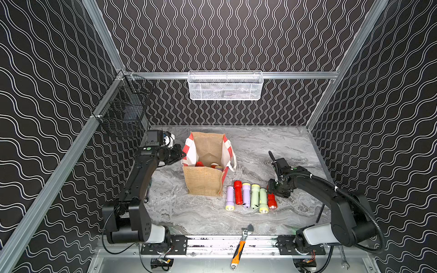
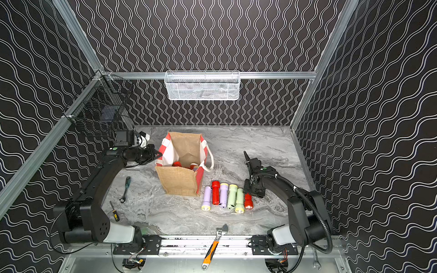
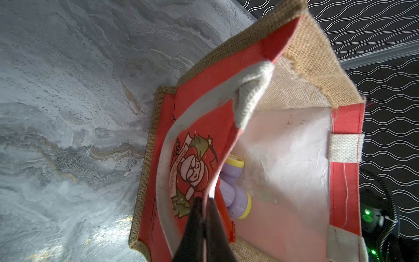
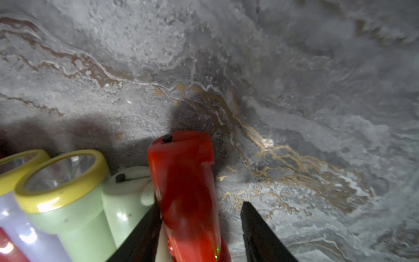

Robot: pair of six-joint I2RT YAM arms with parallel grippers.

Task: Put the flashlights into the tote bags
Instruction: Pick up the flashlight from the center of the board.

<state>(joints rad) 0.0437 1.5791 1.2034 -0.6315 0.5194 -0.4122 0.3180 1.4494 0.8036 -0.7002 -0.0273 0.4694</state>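
The tote bag stands upright on the grey marbled table, left of centre in both top views. It is boxy, with tan jute front and rear panels, red side faces, a red-and-white striped rim, white lining and white rope handles. Its mouth is open. The left wrist view shows a printed Christmas figure on one red face.

The left gripper is clenched on the bag's left rim. In the left wrist view its fingers pinch the edge of the red face with no gap between them.

Inside the bag, two lilac flashlights with pale yellow heads lie on the floor against each other. A top view also shows a red body inside.

A row of six flashlights lies on the table just right of the bag's front corner, side by side. From the bag outward the colours are lilac, red, lilac, pale green, pale green, red.

The right gripper is lowered over the red flashlight at the row's right end. Its jaws are released and straddle the body. One finger touches the flashlight on the side facing the neighbouring pale green flashlight; the other stands apart from it over bare table.

An adjustable wrench with an orange handle lies at the front edge, well apart from the row.
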